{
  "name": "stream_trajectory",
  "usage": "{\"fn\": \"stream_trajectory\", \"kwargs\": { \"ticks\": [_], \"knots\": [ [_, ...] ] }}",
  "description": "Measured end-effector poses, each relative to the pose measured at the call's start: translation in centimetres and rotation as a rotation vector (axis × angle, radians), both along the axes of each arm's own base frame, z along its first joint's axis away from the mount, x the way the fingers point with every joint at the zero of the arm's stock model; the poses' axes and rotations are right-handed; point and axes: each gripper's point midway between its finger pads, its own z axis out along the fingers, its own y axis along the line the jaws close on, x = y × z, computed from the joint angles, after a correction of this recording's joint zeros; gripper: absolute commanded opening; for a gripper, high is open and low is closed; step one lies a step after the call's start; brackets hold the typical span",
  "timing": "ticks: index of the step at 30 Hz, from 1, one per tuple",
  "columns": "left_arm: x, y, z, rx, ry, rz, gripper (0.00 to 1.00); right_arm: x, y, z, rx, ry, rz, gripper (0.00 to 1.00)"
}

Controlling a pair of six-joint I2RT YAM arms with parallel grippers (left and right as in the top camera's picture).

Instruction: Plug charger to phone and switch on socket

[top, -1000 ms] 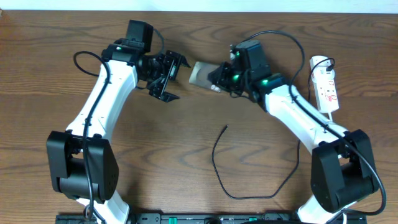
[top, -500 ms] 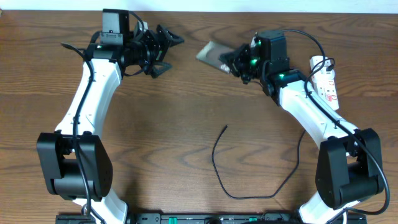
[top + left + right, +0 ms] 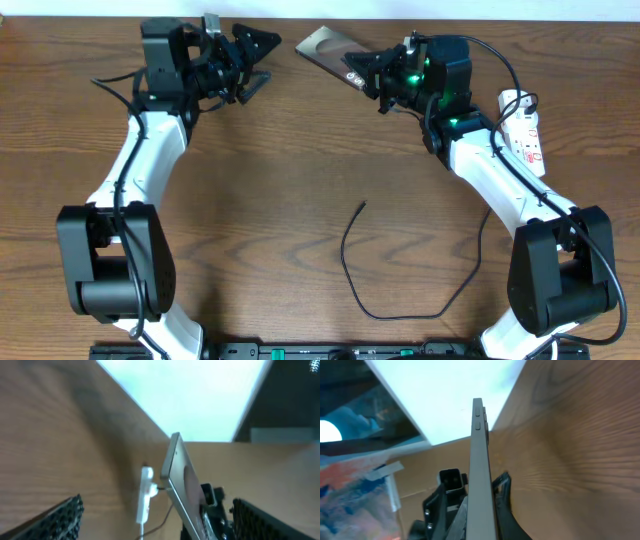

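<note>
My right gripper (image 3: 367,72) is shut on one end of the phone (image 3: 325,45) and holds it lifted and tilted near the table's far edge. In the right wrist view the phone (image 3: 480,455) shows edge on, with its side buttons at the top. My left gripper (image 3: 250,58) is open and empty, pointing right at the phone with a gap between them. In the left wrist view the phone (image 3: 179,472) stands ahead between the open fingers (image 3: 62,517). The charger (image 3: 352,262) lies loose in a curve on the table. The socket (image 3: 524,132) lies at the right.
The socket's white cord and a black cable run along the right arm. The table's far edge and a pale wall lie just behind both grippers. The socket (image 3: 145,494) also shows beyond the phone in the left wrist view.
Both arms have swung toward the far edge. The right gripper has carried the phone up and away, tilting it. The left gripper has moved left and back, staying open.
</note>
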Motion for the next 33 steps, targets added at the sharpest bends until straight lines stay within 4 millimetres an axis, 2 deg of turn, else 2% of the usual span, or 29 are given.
{"fn": "stream_trajectory", "kwargs": {
  "ticks": [5, 7, 10, 14, 22, 29, 33],
  "knots": [
    [0.7, -0.1, 3.3, -0.086, -0.137, 0.017, 0.92, 0.1, 0.3, 1.3, 0.065, 0.002, -0.001, 0.01],
    [0.8, 0.0, 4.0, -0.110, -0.138, 0.026, 0.92, 0.1, 0.4, 1.7, 0.092, 0.013, -0.004, 0.01],
    [0.9, 0.0, 4.0, -0.136, -0.106, 0.035, 0.92, 0.1, 0.9, 2.5, 0.129, 0.013, -0.007, 0.01],
    [1.0, 0.0, 3.9, -0.156, -0.076, 0.049, 0.92, -0.6, 2.5, 3.3, 0.158, -0.002, 0.015, 0.01],
    [1.5, -0.5, 3.5, -0.167, -0.035, 0.101, 0.92, -2.6, 6.0, 3.4, 0.167, 0.008, 0.068, 0.01],
    [1.6, -1.3, 3.4, -0.170, -0.028, 0.111, 0.91, -3.5, 7.5, 3.4, 0.164, 0.005, 0.089, 0.01],
    [1.8, -1.1, 3.4, -0.172, -0.024, 0.124, 0.75, -3.4, 7.4, 3.4, 0.163, 0.004, 0.085, 0.01]
  ]
}}
